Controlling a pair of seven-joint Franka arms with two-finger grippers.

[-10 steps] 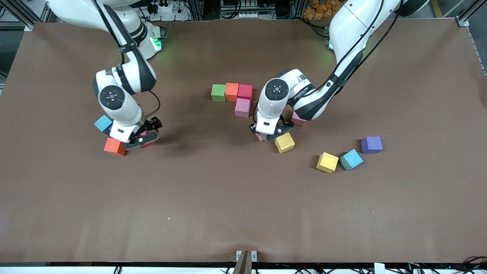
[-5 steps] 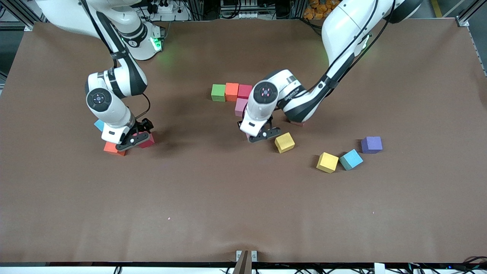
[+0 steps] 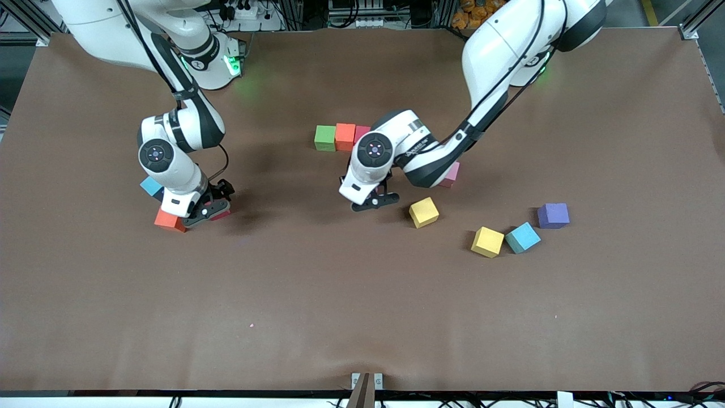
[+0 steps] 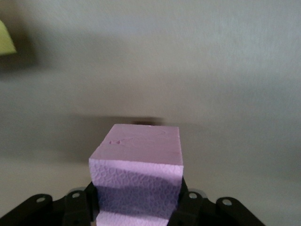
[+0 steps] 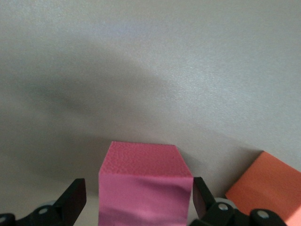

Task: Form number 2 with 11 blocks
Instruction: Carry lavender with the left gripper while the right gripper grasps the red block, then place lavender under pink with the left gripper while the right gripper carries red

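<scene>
The brown table (image 3: 362, 317) carries loose cubes in two groups. By the right gripper (image 3: 205, 211), low at the right arm's end, an orange block (image 3: 170, 220) sits just beside the claw, a light blue block (image 3: 151, 186) close by and farther from the front camera. The left gripper (image 3: 371, 201) hangs mid-table. A green block (image 3: 325, 137), another orange one (image 3: 344, 136) and a partly hidden red block (image 3: 361, 133) line up edge to edge near it. Toward the left arm's end lie a yellow block (image 3: 423, 212), a pink block (image 3: 451, 174), a second yellow (image 3: 487, 242) touching a teal block (image 3: 522, 237), and a purple block (image 3: 553, 215).
</scene>
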